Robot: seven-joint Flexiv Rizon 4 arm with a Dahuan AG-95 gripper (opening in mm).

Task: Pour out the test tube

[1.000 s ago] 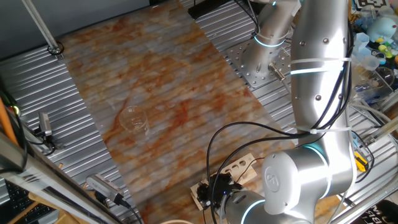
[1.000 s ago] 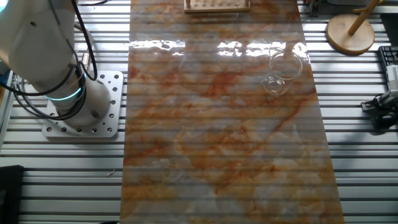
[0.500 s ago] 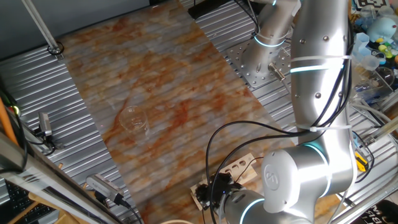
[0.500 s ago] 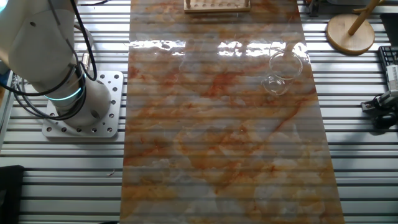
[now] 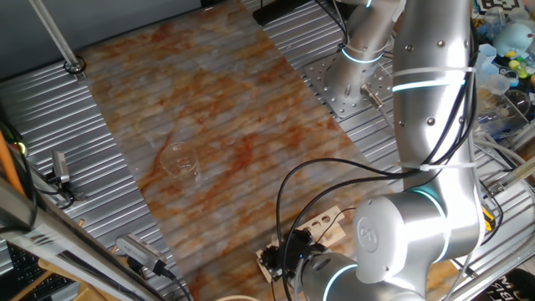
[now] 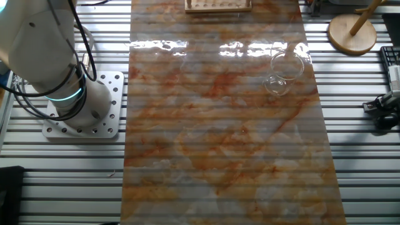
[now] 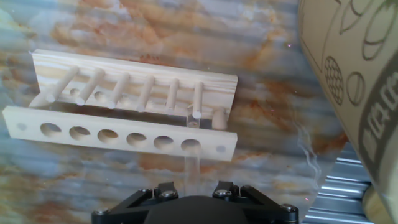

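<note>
In the hand view, the test tube (image 7: 192,163) is a slim clear glass tube standing in the rightmost hole of the pale wooden rack (image 7: 118,135). Its upper end reaches toward the camera and fades out between the two dark fingers. My gripper (image 7: 194,188) sits directly over the tube. Its fingers (image 7: 164,189) stand apart, with a gap showing on each side of the glass. In one fixed view the hand covers the tube, and only part of the rack (image 5: 323,226) shows. The other fixed view shows the rack (image 6: 217,5) at the top edge.
A wide clear glass beaker (image 5: 180,159) stands on the marbled mat, well away from the rack, and shows again in the other fixed view (image 6: 284,74). A cardboard box (image 7: 354,68) fills the hand view's right side. A wooden stand (image 6: 353,31) and cables lie on the ribbed metal table.
The arm's lower joints have shifted slightly to the right in one fixed view. The beaker and the rack have not moved.
</note>
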